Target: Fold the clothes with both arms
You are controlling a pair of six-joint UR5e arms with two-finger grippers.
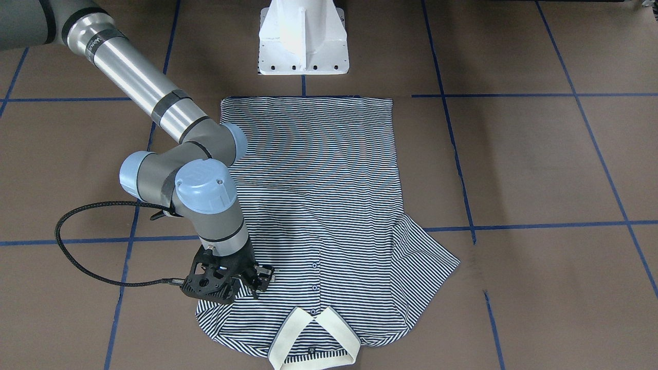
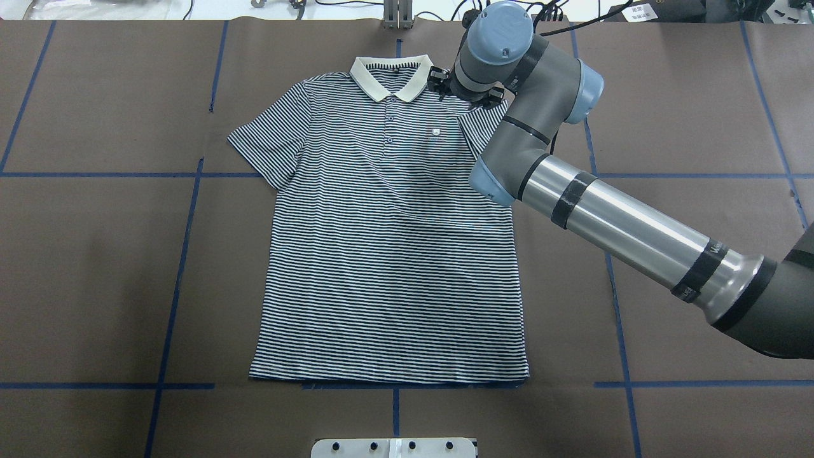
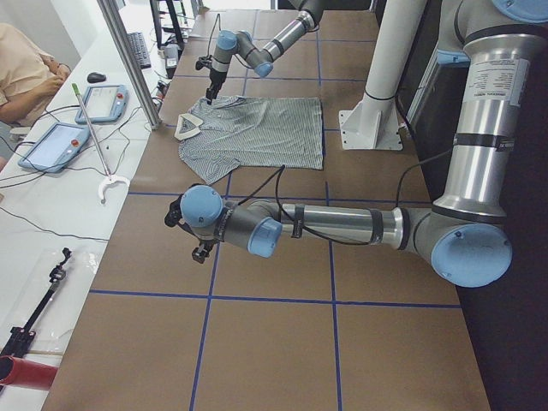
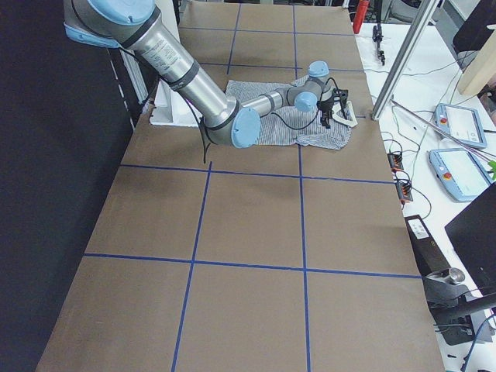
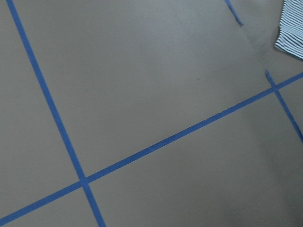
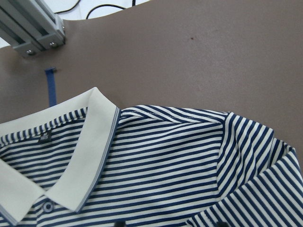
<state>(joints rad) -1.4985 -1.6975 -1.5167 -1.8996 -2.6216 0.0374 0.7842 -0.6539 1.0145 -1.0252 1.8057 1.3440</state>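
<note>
Shirt [image 2: 388, 254] lies lengthwise, collar [image 2: 389, 76] pointing away from robot; right fingers [image 1: 259, 280] spread, left fingers [image 3: 203, 251] unclear

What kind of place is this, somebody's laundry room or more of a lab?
Most likely a robotics lab: a table gridded in blue tape, a jointed left arm and right arm reaching over it, and control pendants on a side bench.

Nothing can be read with certainty. The right arm [image 1: 139, 85] has small white lettering on a black band [image 1: 95, 43] around its silver tube, too small to make out. The left arm [image 3: 488, 154] has a blurred printed label [image 3: 494, 79]. The polo shirt [image 2: 388, 254] has a chest logo patch [image 2: 436, 133] and a neck label [image 6: 45, 138], both illegible.
</note>
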